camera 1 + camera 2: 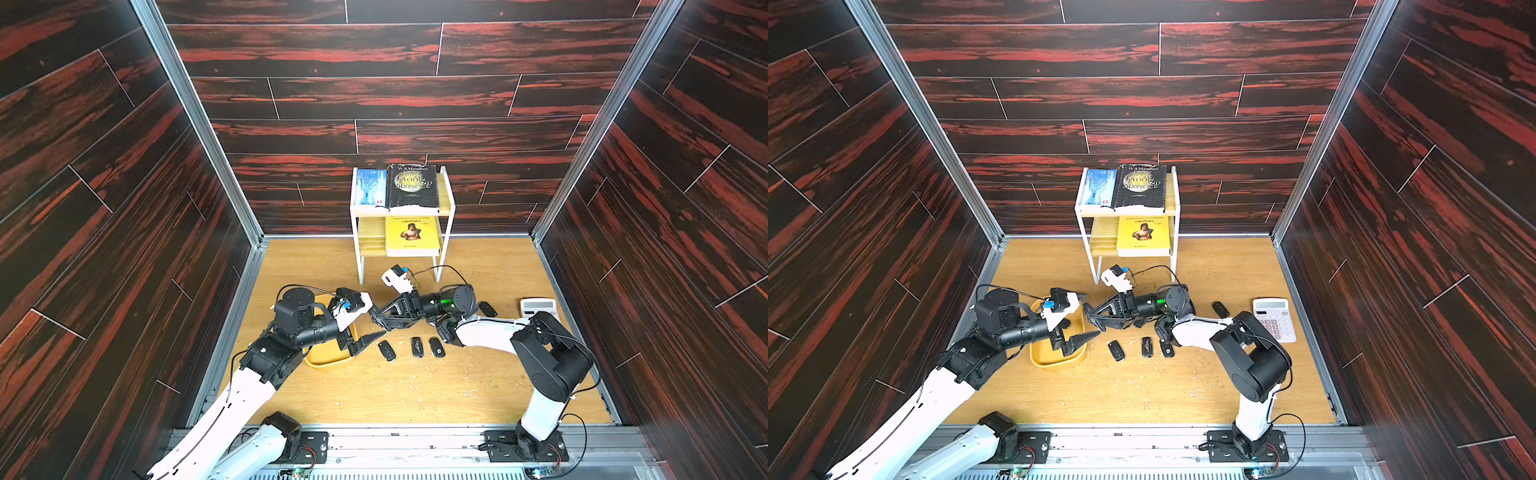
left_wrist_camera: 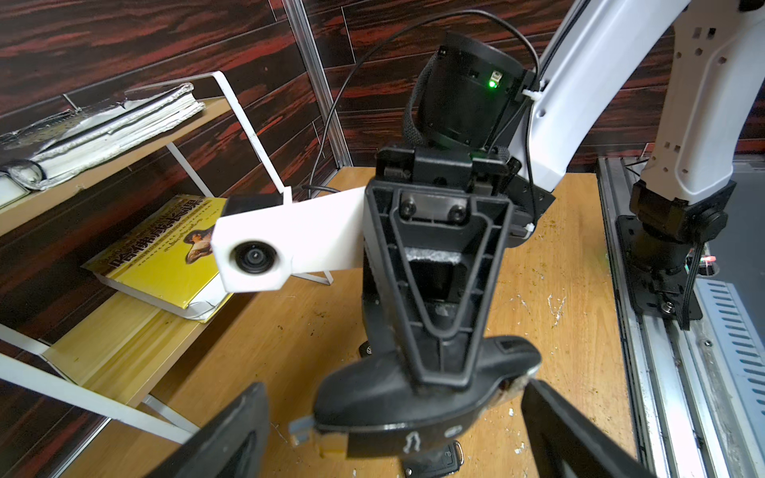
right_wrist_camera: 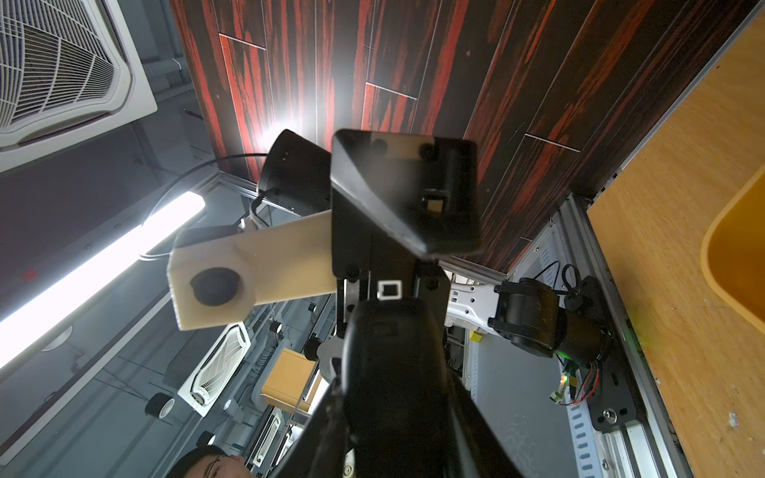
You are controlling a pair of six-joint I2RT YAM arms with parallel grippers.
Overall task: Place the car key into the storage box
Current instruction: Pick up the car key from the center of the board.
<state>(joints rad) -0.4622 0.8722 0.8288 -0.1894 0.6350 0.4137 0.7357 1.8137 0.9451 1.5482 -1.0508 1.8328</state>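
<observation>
Nearest: aluminium rail [image 1: 415, 440] along the near edge, both arm bases bolted on.

Table [image 1: 415, 395]: light wood grain, scattered with pale flecks.

Storage box [image 1: 1059, 361]: shallow yellow tray with rounded corners and a raised rim. Left of centre on the table, largely covered by the left arm, interior mostly hidden.

Left gripper [image 2: 395, 387]: spread wide, holding nothing. Raised by the right rim of the storage box, pointing right. Fingers [image 2: 232, 430] flanking the car key on both sides; contact with it not discernible.

Right gripper [image 1: 380, 322]: reaching left, tip to tip with the left gripper. Narrowed to a small gap and clamped on the car key.

Car key [image 2: 372, 393]: black fob with white button icons on one face, pinched at mid-body, both ends protruding. Held off the table at the right rim of the storage box, between the left gripper's fingers. Over the tray or just beside it: not discernible.

Row of three black fobs [image 1: 417, 347]: flat on the table, just right of the storage box.

Fourth fob [image 1: 487, 308]: farther right, near a white calculator [image 1: 539, 307].

Book shelf [image 1: 401, 224]: white, two tiers, far centre against the back wall. Blue book [image 1: 371, 187] and black book [image 1: 412, 187] on the top tier, yellow book [image 1: 411, 235] on the lower.
</observation>
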